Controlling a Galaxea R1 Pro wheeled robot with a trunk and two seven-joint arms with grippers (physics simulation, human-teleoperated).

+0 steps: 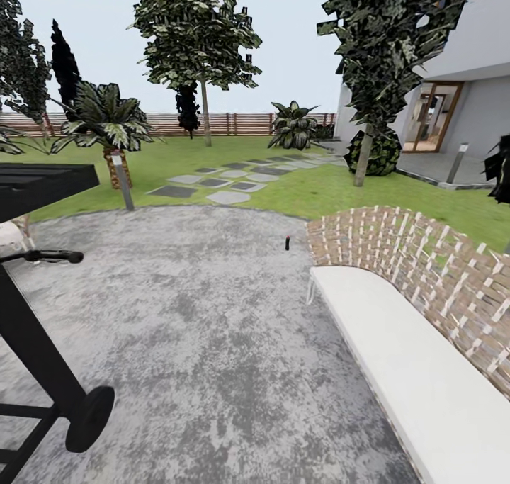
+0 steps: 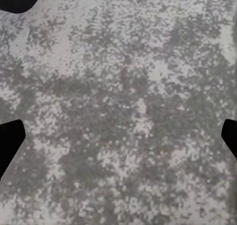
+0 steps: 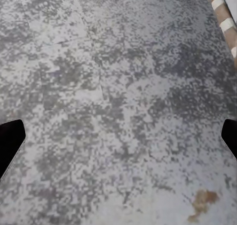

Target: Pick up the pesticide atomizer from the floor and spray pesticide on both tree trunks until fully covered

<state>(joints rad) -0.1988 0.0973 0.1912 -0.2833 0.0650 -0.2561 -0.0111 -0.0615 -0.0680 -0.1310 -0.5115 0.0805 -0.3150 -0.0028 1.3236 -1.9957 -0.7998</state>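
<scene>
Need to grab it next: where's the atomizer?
Head view: the atomizer stands on the grey paving, centre-right, just left of the wicker bench.

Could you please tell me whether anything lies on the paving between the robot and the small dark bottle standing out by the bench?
Nothing visible does. The small dark bottle, probably the atomizer, stands upright on the grey paving, just left of the wicker bench. The black grill sits off to the left, clear of the route.

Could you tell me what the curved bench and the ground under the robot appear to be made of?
The bench looks like woven wicker, tan and white strips crossing in its backrest, with a smooth white cushioned seat. The ground looks like mottled grey concrete or stone, matte and speckled.
</scene>
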